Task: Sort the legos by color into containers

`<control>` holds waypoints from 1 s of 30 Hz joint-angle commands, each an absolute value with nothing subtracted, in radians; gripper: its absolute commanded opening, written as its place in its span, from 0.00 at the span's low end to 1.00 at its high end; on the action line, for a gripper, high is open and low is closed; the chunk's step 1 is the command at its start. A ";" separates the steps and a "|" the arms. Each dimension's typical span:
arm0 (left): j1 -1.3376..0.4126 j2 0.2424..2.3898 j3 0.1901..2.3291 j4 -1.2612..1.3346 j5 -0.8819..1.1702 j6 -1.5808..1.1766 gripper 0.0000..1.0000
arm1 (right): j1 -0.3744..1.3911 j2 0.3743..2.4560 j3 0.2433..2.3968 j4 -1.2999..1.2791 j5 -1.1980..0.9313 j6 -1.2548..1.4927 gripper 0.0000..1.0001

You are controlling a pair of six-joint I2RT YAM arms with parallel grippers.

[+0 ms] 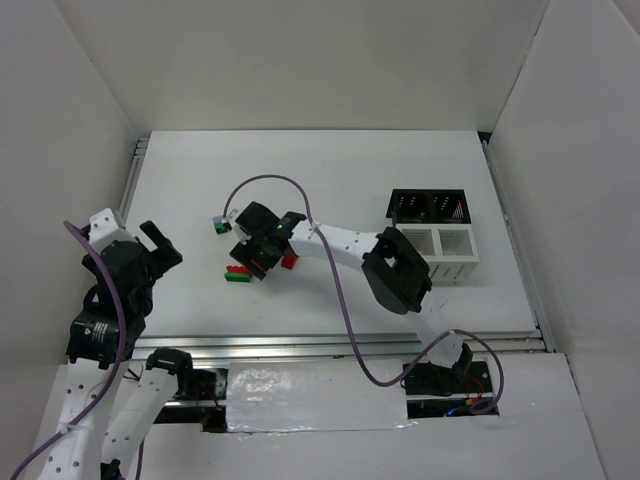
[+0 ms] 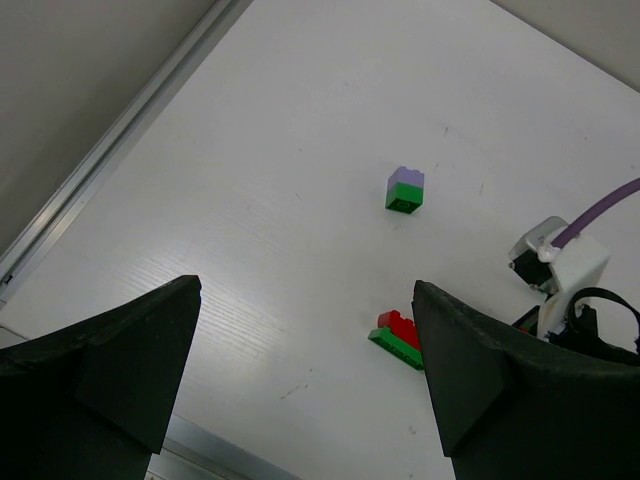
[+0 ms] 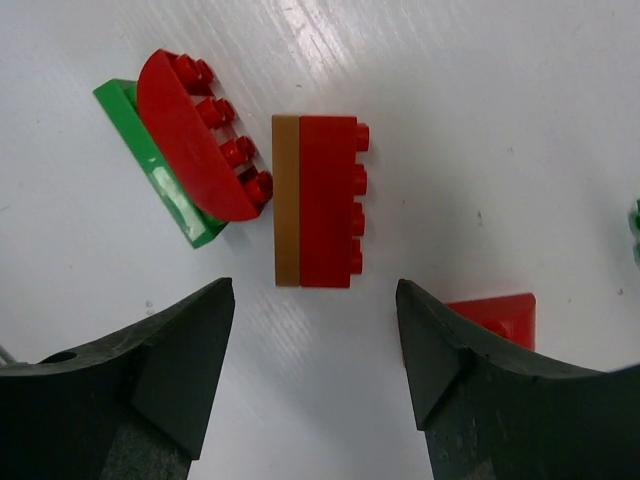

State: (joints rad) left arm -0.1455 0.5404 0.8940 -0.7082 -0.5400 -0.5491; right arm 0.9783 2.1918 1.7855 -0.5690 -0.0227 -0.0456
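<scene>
Right gripper [image 3: 315,300]: fingers spread, holding nothing. Red-on-brown brick [image 3: 318,200] at its 12 o'clock, red-on-green pair [image 3: 185,150] at 10. Left gripper [image 2: 305,290]: spread, empty, with lavender-on-green brick [image 2: 404,190] at 2 o'clock. Bins [image 1: 432,235] at 3 o'clock on the table [image 1: 330,170].

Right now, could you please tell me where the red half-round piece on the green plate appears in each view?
Top external: the red-on-green pair lies left of centre, below the middle.
Left wrist: low in the picture, right of centre.
Right wrist: upper left.
Landmark: the lavender-on-green brick sits above the pair in the top and left wrist views.
</scene>
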 commanded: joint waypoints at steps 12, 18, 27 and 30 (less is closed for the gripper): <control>-0.138 0.543 0.887 -0.657 -0.517 -0.522 1.00 | 0.977 2.316 1.899 -0.557 -0.002 -0.087 0.43; -0.138 0.555 0.888 -0.653 -0.506 -0.517 1.00 | 0.973 2.258 1.802 -0.462 0.040 -0.080 0.05; -0.140 0.600 0.891 -0.588 -0.180 -0.582 0.99 | 0.968 1.869 1.491 -0.339 0.261 0.205 0.00; -0.143 0.649 0.836 -0.384 0.162 -0.712 1.00 | 0.968 1.650 1.309 -0.279 0.313 0.328 0.00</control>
State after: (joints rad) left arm -0.1406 0.5987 0.8722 -0.5949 -0.1810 -0.5903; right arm 0.9707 1.8881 1.4017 -0.4076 0.2108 0.1574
